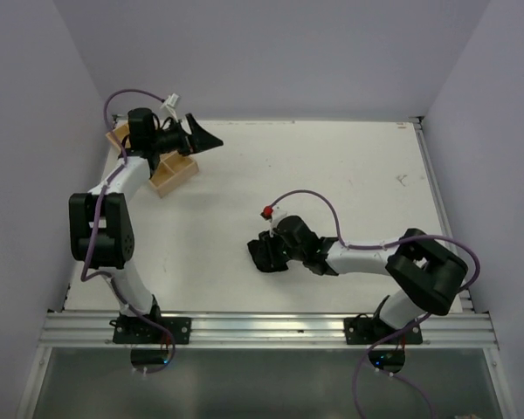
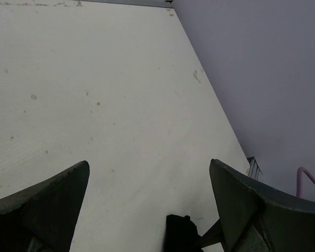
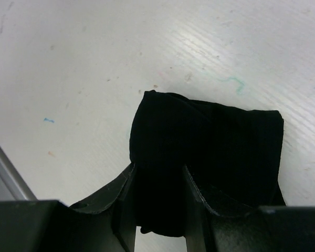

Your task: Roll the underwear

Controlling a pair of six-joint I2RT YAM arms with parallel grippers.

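Note:
The underwear [image 1: 262, 254] is a small black fabric bundle lying near the middle of the white table [image 1: 332, 175]. In the right wrist view it [image 3: 215, 142] is folded over, and one fold runs between my fingers. My right gripper [image 1: 276, 248] [image 3: 158, 178] is low on the table and shut on that fold. My left gripper [image 1: 203, 136] [image 2: 148, 164] is open and empty, held up at the far left, well away from the underwear. A small dark shape [image 2: 179, 232] shows at the bottom of the left wrist view; I cannot tell whether it is the underwear or the right gripper.
A wooden tray [image 1: 175, 171] sits at the far left under the left arm. Walls close the table at the back and sides. A metal rail [image 1: 271, 328] runs along the near edge.

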